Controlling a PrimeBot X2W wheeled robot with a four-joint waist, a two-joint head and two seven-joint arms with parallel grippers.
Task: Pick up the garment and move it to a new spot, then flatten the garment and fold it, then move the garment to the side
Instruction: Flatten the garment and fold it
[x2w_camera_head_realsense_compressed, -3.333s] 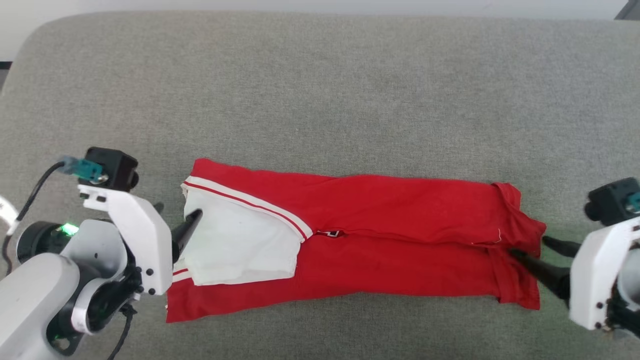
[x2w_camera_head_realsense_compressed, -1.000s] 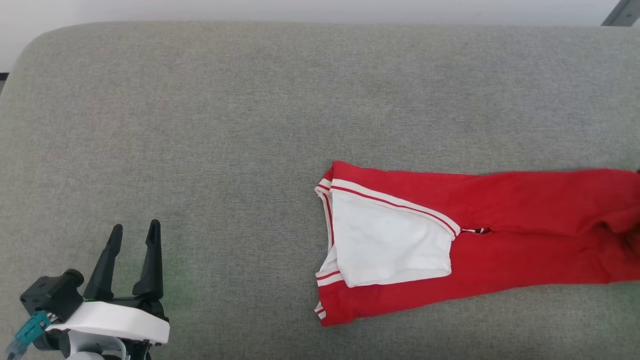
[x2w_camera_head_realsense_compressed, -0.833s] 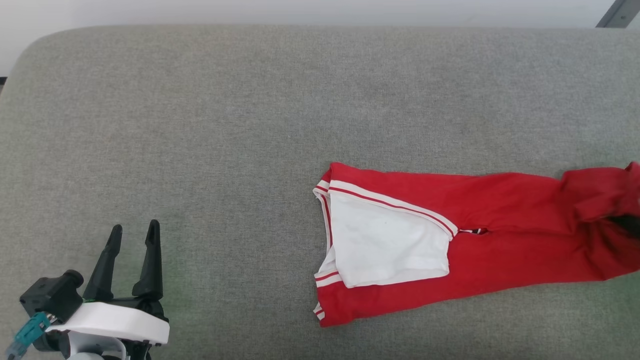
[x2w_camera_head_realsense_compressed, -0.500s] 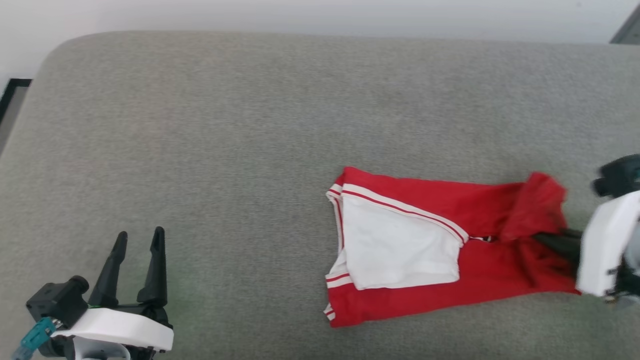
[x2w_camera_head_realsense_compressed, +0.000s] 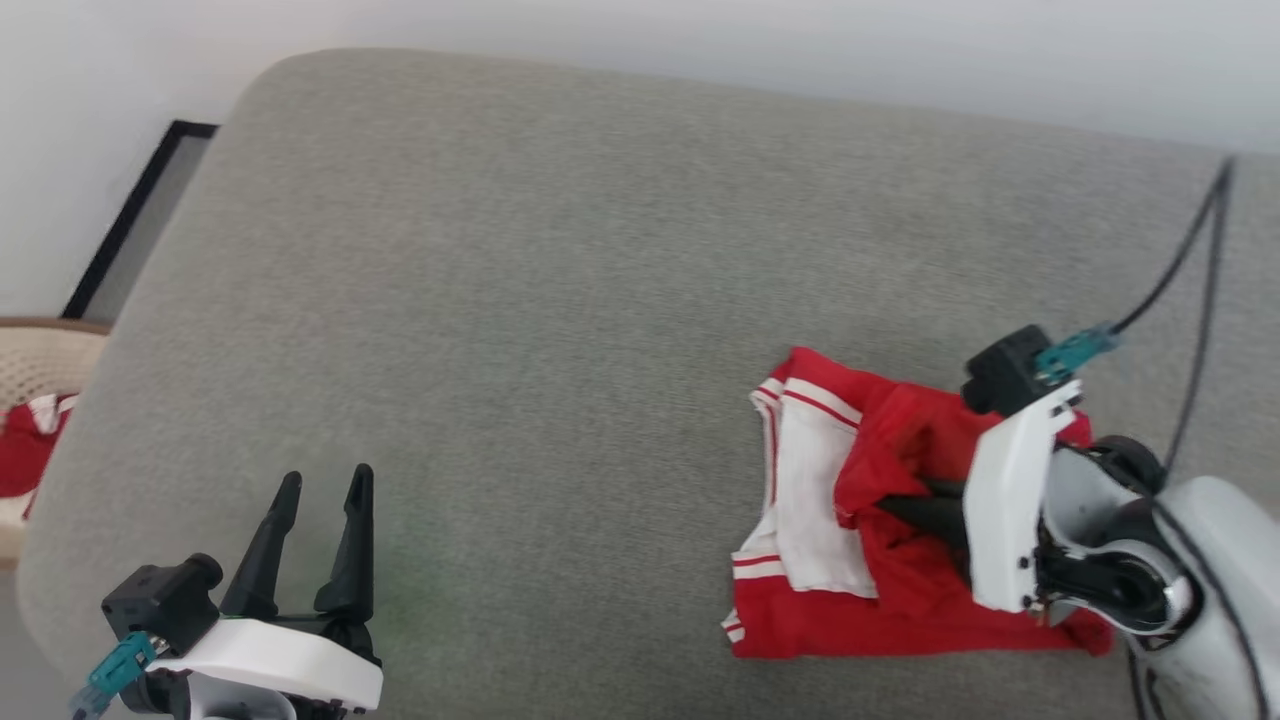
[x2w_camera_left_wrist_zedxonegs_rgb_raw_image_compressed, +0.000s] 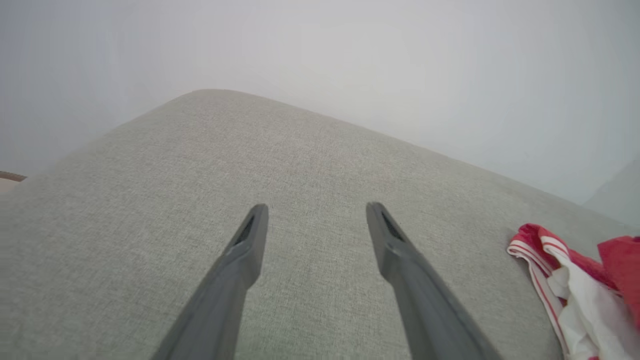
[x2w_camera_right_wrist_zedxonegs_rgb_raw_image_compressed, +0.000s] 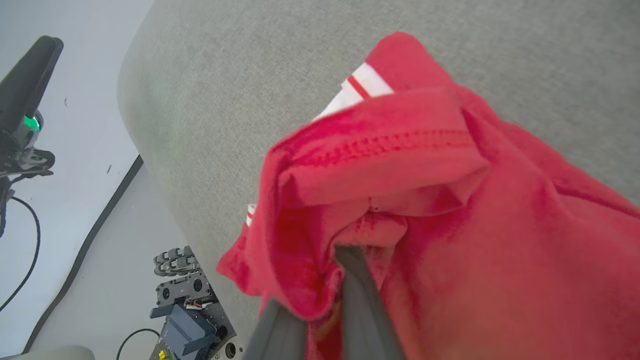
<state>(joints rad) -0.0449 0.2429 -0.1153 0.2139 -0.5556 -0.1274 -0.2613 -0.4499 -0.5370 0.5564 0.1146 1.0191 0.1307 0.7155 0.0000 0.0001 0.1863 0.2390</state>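
Garment (x2w_camera_head_realsense_compressed: 905, 445) hem pinched between right fingers (x2w_camera_right_wrist_zedxonegs_rgb_raw_image_compressed: 356, 300) in wrist view; left fingers (x2w_camera_head_realsense_compressed: 350, 540) spread, empty.

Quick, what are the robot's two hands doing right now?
Left gripper: open, holding nothing.
Right gripper: shut on the garment.

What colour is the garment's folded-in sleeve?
The garment has a white sleeve; head view shows it best.

Head cam: high, looks down on grey cushion (x2w_camera_head_realsense_compressed: 560, 300). Left wrist cam: low, skims cushion toward wall (x2w_camera_left_wrist_zedxonegs_rgb_raw_image_compressed: 350, 50). Right wrist cam: very close on garment (x2w_camera_right_wrist_zedxonegs_rgb_raw_image_compressed: 450, 225). All share garment, cushion.
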